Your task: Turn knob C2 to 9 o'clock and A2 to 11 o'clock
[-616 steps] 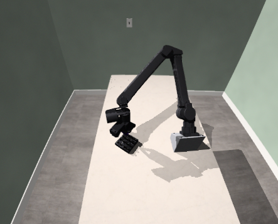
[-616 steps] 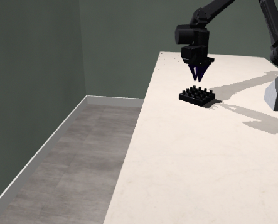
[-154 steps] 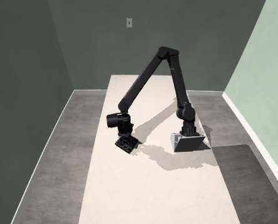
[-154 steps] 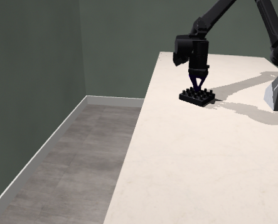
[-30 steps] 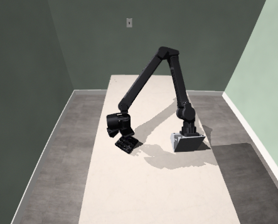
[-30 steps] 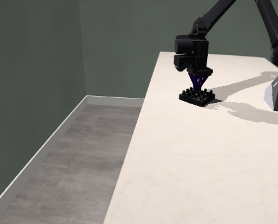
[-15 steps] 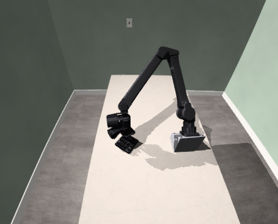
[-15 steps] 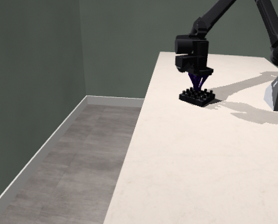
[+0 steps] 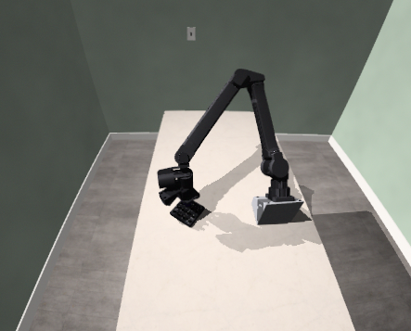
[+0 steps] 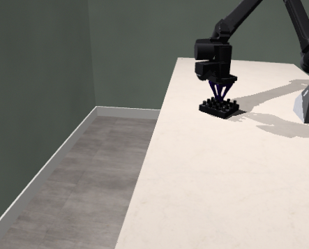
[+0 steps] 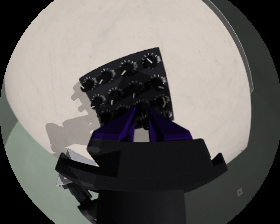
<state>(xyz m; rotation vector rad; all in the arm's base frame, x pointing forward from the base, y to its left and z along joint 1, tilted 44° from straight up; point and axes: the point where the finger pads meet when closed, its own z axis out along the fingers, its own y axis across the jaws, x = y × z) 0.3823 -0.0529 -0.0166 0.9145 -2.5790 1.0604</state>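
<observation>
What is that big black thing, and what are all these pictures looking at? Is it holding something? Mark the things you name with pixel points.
The big black thing is a robot arm (image 9: 210, 119) (image 10: 247, 12). It bends like yours and stands on a pale table (image 9: 235, 278) (image 10: 215, 192).

One picture looks down from high up. One looks from out in the room. The round one comes from the arm's wrist, looking past its purple fingers.

On the table lies a black box (image 9: 185, 213) (image 10: 215, 112) (image 11: 120, 84) covered in little knobs you can turn. The pincer (image 10: 219, 99) (image 11: 142, 111) reaches down among them, its tips close together. I can't tell whether a knob is between them.
</observation>
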